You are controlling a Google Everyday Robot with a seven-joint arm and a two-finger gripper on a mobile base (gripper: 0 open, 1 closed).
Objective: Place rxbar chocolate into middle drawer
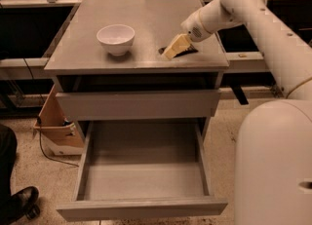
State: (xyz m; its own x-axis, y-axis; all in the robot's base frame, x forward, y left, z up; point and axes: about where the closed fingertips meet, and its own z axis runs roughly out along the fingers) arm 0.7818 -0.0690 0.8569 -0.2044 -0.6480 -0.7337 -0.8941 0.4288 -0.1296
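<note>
The rxbar chocolate (190, 50) lies on the cabinet top, right of centre. Only dark slivers of it show on either side of my gripper. My gripper (173, 48), with tan pads, is lowered right over the bar and covers most of it. The middle drawer (141, 208) is pulled fully out below, its grey inside bare. The drawer front above it (139, 103) is shut.
A white bowl (116, 38) stands on the cabinet top (87, 56) left of the gripper. A cardboard box (56, 126) sits on the floor at the cabinet's left. A person's dark shoe (19, 202) is at the bottom left. My white base (273, 165) fills the lower right.
</note>
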